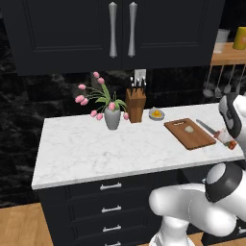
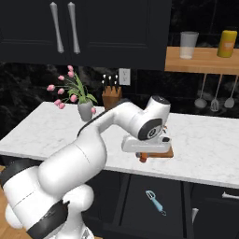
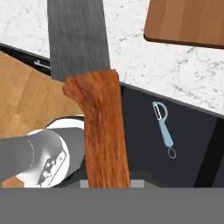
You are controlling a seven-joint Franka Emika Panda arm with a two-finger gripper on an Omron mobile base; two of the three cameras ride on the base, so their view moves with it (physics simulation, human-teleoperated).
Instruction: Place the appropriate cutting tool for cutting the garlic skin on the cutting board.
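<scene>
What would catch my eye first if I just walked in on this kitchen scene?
Probably the big white arm bending over the marble counter, its gripper shut on a knife with a reddish wooden handle, just right of the cutting board. Next, the pink tulips in a grey vase beside the knife block. A small garlic sits on the board.

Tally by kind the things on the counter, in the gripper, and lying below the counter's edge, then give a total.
Vase of pink tulips: 1
Knife block: 1
Grey dish with orange piece: 1
Cutting board: 1
Garlic: 1
Knife, in the gripper: 1
Teal-handled peeler, below: 1
Total: 7
</scene>
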